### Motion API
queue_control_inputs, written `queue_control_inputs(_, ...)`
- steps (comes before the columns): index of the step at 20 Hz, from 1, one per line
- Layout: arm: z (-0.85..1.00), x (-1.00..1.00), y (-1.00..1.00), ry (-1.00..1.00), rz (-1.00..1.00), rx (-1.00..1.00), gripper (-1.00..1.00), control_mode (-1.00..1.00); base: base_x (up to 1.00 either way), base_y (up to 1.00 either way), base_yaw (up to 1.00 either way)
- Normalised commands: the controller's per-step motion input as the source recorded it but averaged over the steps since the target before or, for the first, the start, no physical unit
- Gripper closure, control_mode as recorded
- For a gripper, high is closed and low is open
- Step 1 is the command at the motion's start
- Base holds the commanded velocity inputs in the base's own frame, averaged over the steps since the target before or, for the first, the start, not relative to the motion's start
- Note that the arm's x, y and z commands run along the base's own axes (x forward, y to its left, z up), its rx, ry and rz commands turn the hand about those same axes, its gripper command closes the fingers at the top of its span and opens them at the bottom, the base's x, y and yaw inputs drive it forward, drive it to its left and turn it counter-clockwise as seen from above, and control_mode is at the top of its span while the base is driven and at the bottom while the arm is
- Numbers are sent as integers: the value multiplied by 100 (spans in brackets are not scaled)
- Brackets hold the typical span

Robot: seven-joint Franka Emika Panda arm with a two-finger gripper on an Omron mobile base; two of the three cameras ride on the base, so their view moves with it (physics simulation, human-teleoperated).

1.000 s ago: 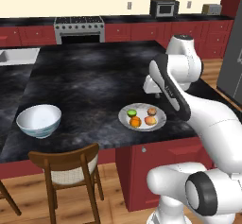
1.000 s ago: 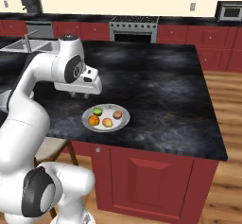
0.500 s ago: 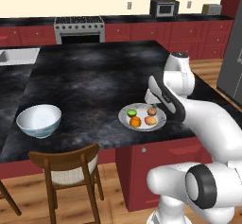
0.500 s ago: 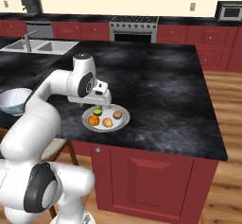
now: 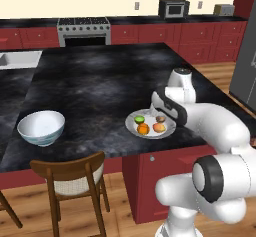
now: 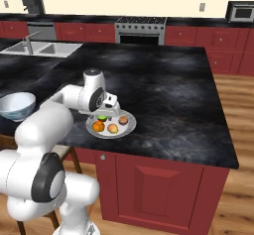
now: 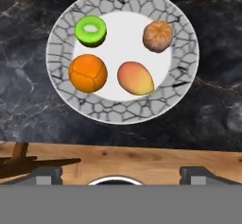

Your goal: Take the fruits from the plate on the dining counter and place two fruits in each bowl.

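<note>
The gripper fingertips show at the bottom left and right of the hand view — enough to see their blocky shape. In the left base view the arm hides the plate edge nearest the jaws — the brown fruit there looks tiny.

Cream walls, red cabs, wood floor, steel stove, microwave, wooden chair.

So we've got a big black marbled tabletop with dark red sides. Sitting right on it: a grey-white plate close to the near edge, and a white bowl well apart from it, off toward the sink end.
</note>
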Motion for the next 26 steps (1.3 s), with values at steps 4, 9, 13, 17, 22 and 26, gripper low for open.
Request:
queue_control_inputs(4,-11,26,0,0,0,0,-100,-100,0,0,0)
queue_control_inputs(9,-37,48,-6,0,0,0,-100,-100,0,0,0)
queue_control_inputs(13,-52,27,-12,1,0,0,-100,-100,0,0,0)
queue_control_inputs(17,-51,24,-10,0,0,0,-100,-100,0,0,0)
queue_control_inputs(22,-39,37,0,0,0,0,-100,-100,0,0,0)
queue_control_inputs(26,-40,40,-1,1,0,0,-100,-100,0,0,0)
